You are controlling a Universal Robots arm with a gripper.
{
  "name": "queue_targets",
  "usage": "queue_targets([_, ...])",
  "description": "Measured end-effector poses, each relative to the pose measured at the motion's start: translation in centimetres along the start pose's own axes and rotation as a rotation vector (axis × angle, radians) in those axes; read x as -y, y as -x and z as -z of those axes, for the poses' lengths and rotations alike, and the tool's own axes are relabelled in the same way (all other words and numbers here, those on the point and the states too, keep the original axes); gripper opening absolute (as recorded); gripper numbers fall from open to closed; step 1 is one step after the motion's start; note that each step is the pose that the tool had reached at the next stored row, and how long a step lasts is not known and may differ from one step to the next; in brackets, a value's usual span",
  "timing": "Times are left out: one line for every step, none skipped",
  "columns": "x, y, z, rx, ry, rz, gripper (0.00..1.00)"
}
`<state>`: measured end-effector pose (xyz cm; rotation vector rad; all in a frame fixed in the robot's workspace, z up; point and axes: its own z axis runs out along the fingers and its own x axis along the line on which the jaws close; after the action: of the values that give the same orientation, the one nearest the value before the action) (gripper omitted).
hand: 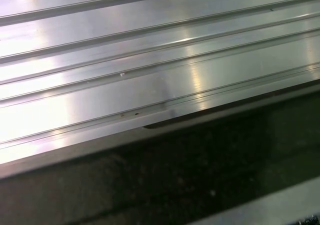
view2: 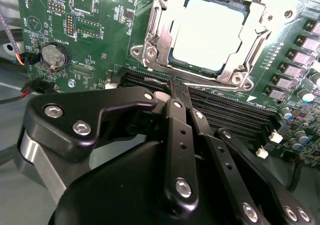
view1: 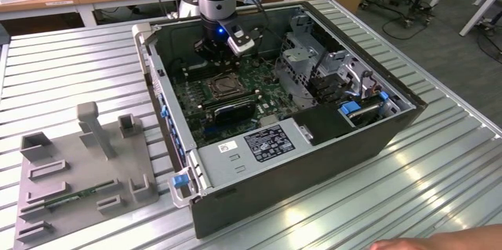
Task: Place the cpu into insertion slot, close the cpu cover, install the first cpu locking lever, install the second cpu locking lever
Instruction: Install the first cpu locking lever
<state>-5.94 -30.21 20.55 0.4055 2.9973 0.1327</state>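
1. The cpu lies flat in the insertion slot. Its pale top shows thru the window of the cpu cover, which looks to be down over the slot, not raised.
2. The tool hovers just beside the slot, over the long black memory sockets that run along one slot edge. In the exterior view the tool hangs close above the board near the slot, inside the computer case.
3. Tool state: clenched, fingers together, nothing between them as far as the second wrist view shows. It touches neither cpu nor cover.
4. Step in hand (judgement): cpu placing looks done and the cover is prob. closed, so the work stands at the lever stage. Whether either locking lever is latched can't be told.
5. What a lever move would call for (judgement): the closed tip used as a pusher on a thin, springy rod at the slot's rim, pressed down and sideways under its catch, w/o scraping the green circuit board around the slot.
6. Risk: the tip slips off and the rod springs back.
7. The ribbed metal table carries the case and lies well apart from the slot.
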Motion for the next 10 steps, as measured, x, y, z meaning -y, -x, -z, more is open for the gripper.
queue_targets([-0.01,0.0,0.0,-0.0001,0.0002,0.0,0.11])
queue_targets([-0.01,-0.01,0.01,-0.0003,0.0004,0.0,0.11])
queue_targets([-0.03,-0.01,0.01,-0.0004,0.001,0.0,0.11])
queue_targets([-0.04,-0.02,0.01,-0.0006,0.0015,0.0,0.11])
queue_targets([-0.05,-0.03,0.0,-0.0008,0.0026,0.0,0.11])
queue_targets([-0.07,-0.03,-0.01,-0.001,0.0037,0.0,0.11])
queue_targets([-0.08,-0.03,-0.01,-0.0012,0.0047,-0.001,0.11])
queue_targets([-0.09,-0.03,-0.01,-0.0014,0.0056,-0.001,0.11])
queue_targets([-0.09,-0.04,-0.01,-0.0017,0.0065,-0.001,0.11])
queue_targets([-0.09,-0.04,0.0,-0.0019,0.0069,-0.001,0.11])
